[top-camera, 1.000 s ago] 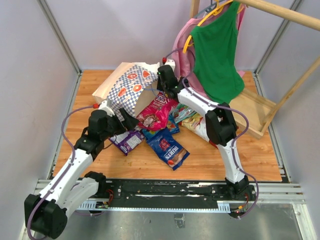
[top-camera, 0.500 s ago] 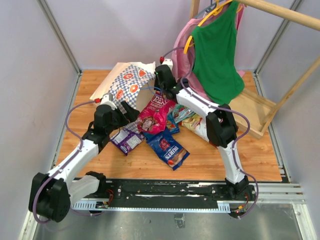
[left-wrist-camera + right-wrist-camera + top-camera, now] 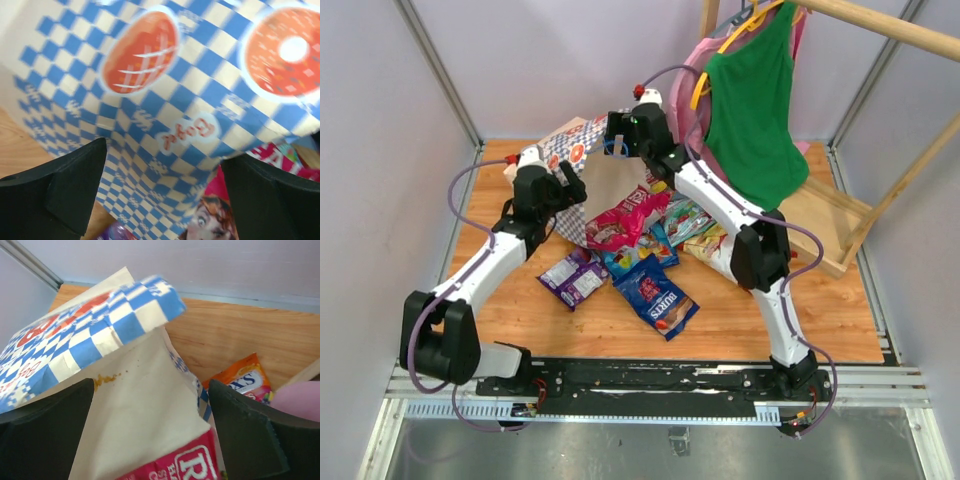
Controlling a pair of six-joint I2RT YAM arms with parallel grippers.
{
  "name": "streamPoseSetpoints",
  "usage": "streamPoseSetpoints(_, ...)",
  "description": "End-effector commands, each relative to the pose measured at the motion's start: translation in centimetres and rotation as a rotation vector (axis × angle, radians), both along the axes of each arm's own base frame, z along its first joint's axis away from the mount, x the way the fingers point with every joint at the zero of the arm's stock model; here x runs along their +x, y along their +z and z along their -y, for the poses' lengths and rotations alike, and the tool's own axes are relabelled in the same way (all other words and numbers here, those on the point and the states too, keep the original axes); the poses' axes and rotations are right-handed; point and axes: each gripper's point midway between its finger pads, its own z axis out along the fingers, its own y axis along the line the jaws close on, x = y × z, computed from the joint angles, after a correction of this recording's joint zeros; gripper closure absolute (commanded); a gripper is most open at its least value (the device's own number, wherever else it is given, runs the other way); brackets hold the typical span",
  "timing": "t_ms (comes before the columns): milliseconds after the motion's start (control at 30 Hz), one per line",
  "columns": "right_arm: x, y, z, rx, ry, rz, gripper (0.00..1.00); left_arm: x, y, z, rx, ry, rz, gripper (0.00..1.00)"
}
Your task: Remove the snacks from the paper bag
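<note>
On the wooden table [image 3: 770, 320], closest to the arms, lies a blue packet [image 3: 657, 297]. Just to its left lies a purple packet [image 3: 573, 278]. Both are out of the bag and flat on the wood.

A bit farther back is a pink packet [image 3: 623, 222]. It sits right at the open mouth of the paper bag [image 3: 560, 155], and the bag's edge covers part of it. To its right lies an orange-green packet [image 3: 685, 220], also out on the table.

The paper bag is at the back left of the table, with its mouth turned to the snacks.

The left gripper [image 3: 567, 183] is at the bag's checked side. Its 2 fingers are spread wide and hold nothing. In the left wrist view the blue squares and orange circles fill the space past them.

The right gripper [image 3: 616, 135] is at the top edge of the bag. Its 2 fingers are also spread wide, and the plain tan inside of the bag shows between them.

Farthest back, a green top [image 3: 755, 110] and a pink garment [image 3: 685, 90] hang on a wooden rack [image 3: 825, 215].
</note>
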Motion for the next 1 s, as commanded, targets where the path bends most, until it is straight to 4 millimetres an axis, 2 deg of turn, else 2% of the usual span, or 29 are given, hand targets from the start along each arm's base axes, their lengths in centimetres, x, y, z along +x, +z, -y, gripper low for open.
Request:
streamPoseSetpoints(0, 0.3, 3.4, 4.3, 0.010, -0.058, 0.011, 0.02, 2.8, -0.7, -4.1, 0.035, 0.098, 0.039, 0.00)
streamPoseSetpoints(100, -0.2, 5.0, 8.2, 0.041, -0.143, 0.015, 0.02, 5.4, -1.0, -6.5, 0.056, 0.127, 0.050, 0.00)
streamPoseSetpoints(133, -0.7, 5.8, 8.6, 0.082, -0.117, -0.003, 0.02, 6.5, -0.9, -7.1, 0.065, 0.126, 0.046, 0.00)
streamPoseSetpoints(200, -2.5, 7.7, 9.9, 0.125, -0.101, 0.006, 0.02, 8.2, -0.6, -7.9, 0.105, 0.132, 0.046, 0.00)
streamPoseSetpoints(267, -4.2, 8.2, 11.4, 0.128, -0.110, 0.057, 0.02, 9.9, -0.3, -9.1, 0.138, 0.159, 0.053, 0.00)
streamPoseSetpoints(367, -7.0, 6.4, 14.0, 0.059, -0.133, 0.036, 0.02, 12.6, 0.8, -9.8, 0.129, 0.164, 0.077, 0.00)
streamPoseSetpoints(433, -9.3, 5.3, 15.0, 0.012, -0.111, 0.012, 0.02, 14.5, 2.0, -9.7, 0.135, 0.154, 0.116, 0.00)
streamPoseSetpoints(500, -11.5, 4.4, 16.2, 0.003, -0.128, 0.000, 0.02, 16.0, 2.1, -10.0, 0.169, 0.153, 0.120, 0.00)
streamPoseSetpoints(533, -12.4, 4.5, 16.6, 0.007, -0.138, 0.016, 0.02, 16.7, 2.0, -10.3, 0.180, 0.152, 0.117, 0.00)
streamPoseSetpoints(600, -13.3, 3.7, 16.9, -0.005, -0.155, 0.017, 0.02, 17.9, 1.6, -10.8, 0.183, 0.138, 0.115, 0.00)
streamPoseSetpoints(667, -13.5, 3.4, 15.8, -0.029, -0.103, 0.040, 0.02, 18.6, 1.5, -10.7, 0.166, 0.092, 0.114, 0.00)
streamPoseSetpoints(733, -13.5, 2.6, 14.6, -0.034, -0.040, 0.026, 0.02, 18.4, 1.7, -10.0, 0.142, 0.025, 0.101, 0.00)
streamPoseSetpoints(800, -13.6, 1.2, 13.2, -0.019, 0.017, -0.011, 0.02, 16.8, 2.7, -8.1, 0.101, -0.069, 0.105, 0.00)
streamPoseSetpoints(900, -13.5, -0.7, 10.9, 0.029, 0.094, -0.073, 0.02, 13.0, 4.4, -6.1, 0.025, -0.119, 0.124, 0.00)
streamPoseSetpoints(967, -13.4, -1.3, 9.6, 0.051, 0.134, -0.105, 0.02, 9.8, 4.6, -5.6, -0.013, -0.106, 0.115, 0.00)
